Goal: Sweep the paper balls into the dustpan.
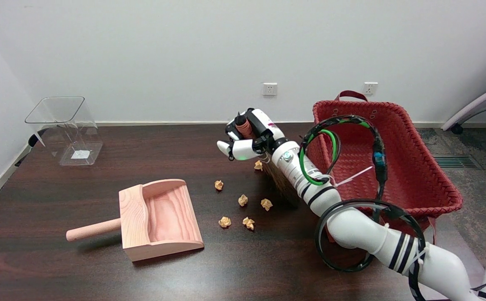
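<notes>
Several crumpled tan paper balls (243, 200) lie scattered on the dark wooden table (59, 196), one of them (258, 165) right beside the brush. A light wooden dustpan (132, 217) sits left of them, its handle (93, 230) pointing left and its mouth facing the balls. My right hand (249, 140) grips the reddish ribbed handle (242, 124) of a small brush, to the right of and behind the balls. The dark bristles (280, 186) reach down to the table, partly hidden under my forearm.
A large red woven basket (431, 184) stands on the table's right side, close behind my arm. A clear plastic bin (65, 129) stands upright at the back left. Black and green cables (339, 138) loop around my forearm.
</notes>
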`<state>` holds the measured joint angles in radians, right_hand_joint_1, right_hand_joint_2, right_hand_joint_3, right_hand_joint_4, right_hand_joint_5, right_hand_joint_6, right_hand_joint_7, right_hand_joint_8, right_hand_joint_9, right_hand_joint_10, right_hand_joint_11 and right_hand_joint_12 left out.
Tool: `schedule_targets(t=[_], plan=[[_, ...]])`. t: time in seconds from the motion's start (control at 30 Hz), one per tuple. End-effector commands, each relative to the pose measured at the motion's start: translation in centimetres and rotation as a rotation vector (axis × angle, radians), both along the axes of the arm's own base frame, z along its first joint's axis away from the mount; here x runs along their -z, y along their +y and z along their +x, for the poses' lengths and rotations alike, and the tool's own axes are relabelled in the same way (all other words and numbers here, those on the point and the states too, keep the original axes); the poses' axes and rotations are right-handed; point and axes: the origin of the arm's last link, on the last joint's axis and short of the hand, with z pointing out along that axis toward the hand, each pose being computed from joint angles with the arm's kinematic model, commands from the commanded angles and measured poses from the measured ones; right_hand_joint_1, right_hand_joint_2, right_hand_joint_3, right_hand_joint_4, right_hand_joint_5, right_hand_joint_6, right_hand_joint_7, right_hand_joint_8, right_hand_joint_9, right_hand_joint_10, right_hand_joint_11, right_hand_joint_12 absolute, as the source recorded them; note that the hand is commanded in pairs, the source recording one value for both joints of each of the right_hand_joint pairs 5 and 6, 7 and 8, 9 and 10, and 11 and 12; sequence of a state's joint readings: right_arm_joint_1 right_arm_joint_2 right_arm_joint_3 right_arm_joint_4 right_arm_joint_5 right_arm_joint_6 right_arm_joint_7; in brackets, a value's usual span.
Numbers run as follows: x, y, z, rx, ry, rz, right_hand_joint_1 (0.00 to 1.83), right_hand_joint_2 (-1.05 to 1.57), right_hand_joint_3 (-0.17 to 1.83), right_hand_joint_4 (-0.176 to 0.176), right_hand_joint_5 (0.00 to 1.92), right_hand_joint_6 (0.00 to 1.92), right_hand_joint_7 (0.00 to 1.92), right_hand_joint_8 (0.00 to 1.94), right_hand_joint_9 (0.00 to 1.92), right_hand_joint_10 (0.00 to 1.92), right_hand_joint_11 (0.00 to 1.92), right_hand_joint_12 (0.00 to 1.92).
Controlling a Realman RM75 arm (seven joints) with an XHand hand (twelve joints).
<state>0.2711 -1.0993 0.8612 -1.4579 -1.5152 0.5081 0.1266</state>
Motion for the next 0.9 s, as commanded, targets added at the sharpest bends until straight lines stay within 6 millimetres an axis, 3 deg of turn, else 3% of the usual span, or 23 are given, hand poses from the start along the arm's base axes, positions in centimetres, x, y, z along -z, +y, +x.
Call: schedule_targets(t=[0.03,0.27,0.53,0.9], plan=[[0.9,1.2,-1.0,0.043,-0.072,0.039,1.51,0.86,0.66,0.0,1.92,1.92,1.92,1.92,1.92,1.92,1.92,1.92],[2.7,1.8,-0.7,0.045,-0.113,0.085,1.52,0.83,0.69,0.0,1.92,1.92,1.92,1.92,1.92,1.92,1.92,1.92],[6.7,1.9,0.0,0.03,-0.192,0.128,1.52,0.82,0.71,0.0,1.92,1.92,1.92,1.92,1.92,1.92,1.92,1.92],[10.8,1.7,1.1,-0.008,-0.254,0.14,1.52,0.84,0.7,0.0,1.92,1.92,1.92,1.92,1.92,1.92,1.92,1.92]])
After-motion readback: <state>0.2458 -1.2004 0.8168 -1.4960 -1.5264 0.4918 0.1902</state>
